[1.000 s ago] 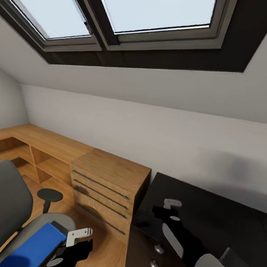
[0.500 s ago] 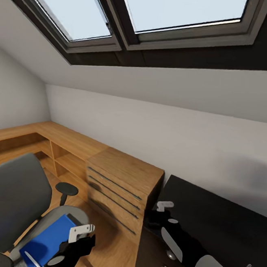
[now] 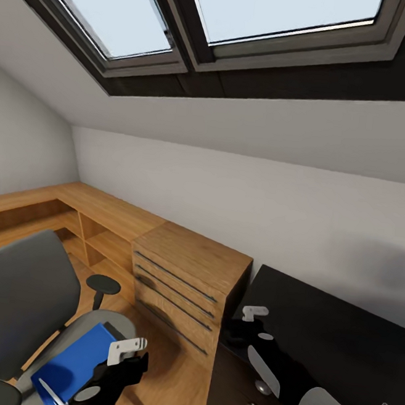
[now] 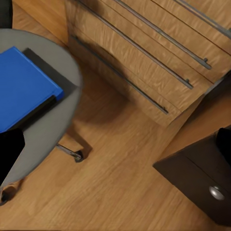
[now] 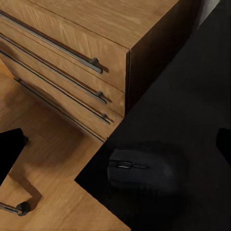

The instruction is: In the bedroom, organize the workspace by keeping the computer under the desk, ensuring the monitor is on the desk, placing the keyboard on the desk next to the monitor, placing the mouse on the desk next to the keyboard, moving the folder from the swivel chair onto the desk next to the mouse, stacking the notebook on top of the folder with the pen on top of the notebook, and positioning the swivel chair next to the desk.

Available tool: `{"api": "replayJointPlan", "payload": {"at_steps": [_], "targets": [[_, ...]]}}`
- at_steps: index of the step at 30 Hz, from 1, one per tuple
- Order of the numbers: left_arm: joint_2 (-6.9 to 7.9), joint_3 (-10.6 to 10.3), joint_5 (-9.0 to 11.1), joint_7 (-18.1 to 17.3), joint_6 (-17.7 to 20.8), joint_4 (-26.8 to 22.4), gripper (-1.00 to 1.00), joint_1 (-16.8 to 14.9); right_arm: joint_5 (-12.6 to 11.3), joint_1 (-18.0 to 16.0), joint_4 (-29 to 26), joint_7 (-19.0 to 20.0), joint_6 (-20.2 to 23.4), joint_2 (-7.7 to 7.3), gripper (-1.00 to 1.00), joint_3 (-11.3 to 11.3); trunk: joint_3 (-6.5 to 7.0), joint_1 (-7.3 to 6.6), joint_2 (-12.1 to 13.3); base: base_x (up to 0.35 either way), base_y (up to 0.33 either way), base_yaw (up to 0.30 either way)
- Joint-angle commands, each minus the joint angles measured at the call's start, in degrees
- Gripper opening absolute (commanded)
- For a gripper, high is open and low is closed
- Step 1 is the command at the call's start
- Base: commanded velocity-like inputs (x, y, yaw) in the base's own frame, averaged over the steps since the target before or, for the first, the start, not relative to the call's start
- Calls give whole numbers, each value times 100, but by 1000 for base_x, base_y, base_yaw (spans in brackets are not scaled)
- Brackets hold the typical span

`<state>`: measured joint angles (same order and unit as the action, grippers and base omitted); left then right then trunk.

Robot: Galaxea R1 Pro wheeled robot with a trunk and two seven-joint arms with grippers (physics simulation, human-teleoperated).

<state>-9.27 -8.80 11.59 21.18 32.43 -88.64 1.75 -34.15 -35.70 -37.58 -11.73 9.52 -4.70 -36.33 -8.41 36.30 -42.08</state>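
Nearest, the left gripper hung over the swivel chair, where the blue folder lay on the seat; whether its fingers were spread I could not tell. The right gripper, equally unclear, hovered above the mouse at the glossy black bench corner. Beyond stood a wooden drawer cabinet, then sloped ceiling and skylights.

Your left gripper is glossy black with a white bracket. Your right gripper matches it. A pale grey oval panel marks its forearm.
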Motion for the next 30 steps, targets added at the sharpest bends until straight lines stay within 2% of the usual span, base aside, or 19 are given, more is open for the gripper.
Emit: {"api": "replayJointPlan", "payload": {"at_steps": [1,3,15,25,30], "targets": [[3,41,84,56,16,-6,100,0,-47,-7,-13,-88,-7,-23,100,-42,-27,24,-49,0,0,0],[-2,148,105,54,17,-5,100,-1,-48,-7,-13,-103,-68,-28,100,-41,-63,68,-130,0,0,0],[-3,330,116,53,18,9,100,-4,-48,-7,-13,-110,-145,-40,100,-44,-278,332,-611,0,0,0],[-4,336,116,53,18,13,100,-2,-63,-7,6,-110,-141,-137,100,-20,-458,552,-1012,0,0,0],[-4,336,122,53,18,19,100,-3,-69,-7,266,-108,-144,-131,100,171,-547,661,-1213,0,0,0]]}}
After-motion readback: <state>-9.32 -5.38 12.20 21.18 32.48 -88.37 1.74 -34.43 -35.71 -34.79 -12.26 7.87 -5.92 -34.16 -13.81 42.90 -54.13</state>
